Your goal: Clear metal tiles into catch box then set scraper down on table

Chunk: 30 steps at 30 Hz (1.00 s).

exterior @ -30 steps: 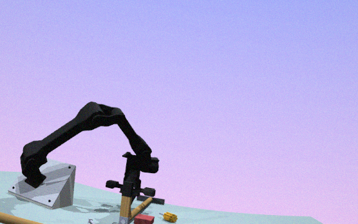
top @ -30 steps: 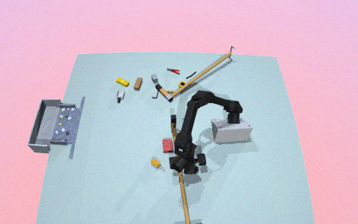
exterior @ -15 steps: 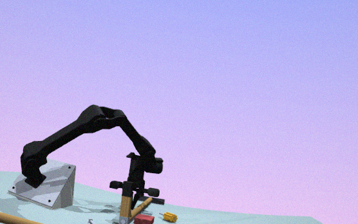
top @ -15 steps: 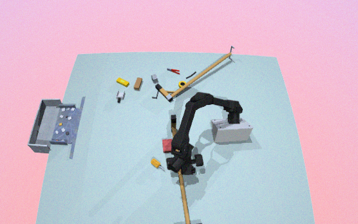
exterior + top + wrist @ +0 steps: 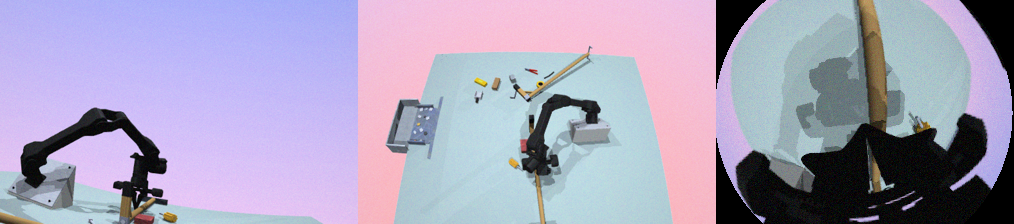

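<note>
wrist view alone shows gripper (image 5: 874, 163) clamping scraper (image 5: 873, 63) handle.

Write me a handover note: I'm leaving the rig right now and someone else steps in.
Gripper: shut on the long scraper handle, mid-table beside a red block.
Things: metal tiles lie on the steel bench plate at the table's left edge, with the catch box against it.
Done: scraper grasped.
Left: push all tiles into the box, lay the scraper down, release.
</note>
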Motion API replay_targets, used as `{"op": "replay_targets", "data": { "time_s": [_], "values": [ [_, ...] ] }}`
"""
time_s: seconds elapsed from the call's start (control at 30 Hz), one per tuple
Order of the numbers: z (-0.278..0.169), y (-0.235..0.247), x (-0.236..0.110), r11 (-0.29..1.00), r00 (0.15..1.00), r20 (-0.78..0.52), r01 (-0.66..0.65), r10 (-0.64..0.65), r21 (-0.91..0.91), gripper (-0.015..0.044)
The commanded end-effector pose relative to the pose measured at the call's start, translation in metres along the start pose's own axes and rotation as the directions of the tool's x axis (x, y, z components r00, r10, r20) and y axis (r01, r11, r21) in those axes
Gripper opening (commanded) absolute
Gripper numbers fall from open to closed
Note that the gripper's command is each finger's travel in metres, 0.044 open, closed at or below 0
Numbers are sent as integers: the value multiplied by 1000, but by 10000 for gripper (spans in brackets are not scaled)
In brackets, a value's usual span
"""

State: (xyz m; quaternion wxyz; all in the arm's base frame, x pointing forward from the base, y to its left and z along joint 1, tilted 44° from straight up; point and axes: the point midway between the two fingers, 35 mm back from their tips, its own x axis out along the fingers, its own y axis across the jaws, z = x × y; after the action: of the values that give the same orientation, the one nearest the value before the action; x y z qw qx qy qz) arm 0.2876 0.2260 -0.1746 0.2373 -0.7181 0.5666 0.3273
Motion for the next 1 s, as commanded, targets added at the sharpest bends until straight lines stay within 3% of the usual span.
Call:
{"op": "replay_targets", "data": {
  "time_s": [0.0,0.97],
  "values": [
    [0,-8,-1,1000,1000,2,8,-8,1,0],
    [-1,-38,-1,1000,1000,1,9,-9,3,0]
  ]
}}
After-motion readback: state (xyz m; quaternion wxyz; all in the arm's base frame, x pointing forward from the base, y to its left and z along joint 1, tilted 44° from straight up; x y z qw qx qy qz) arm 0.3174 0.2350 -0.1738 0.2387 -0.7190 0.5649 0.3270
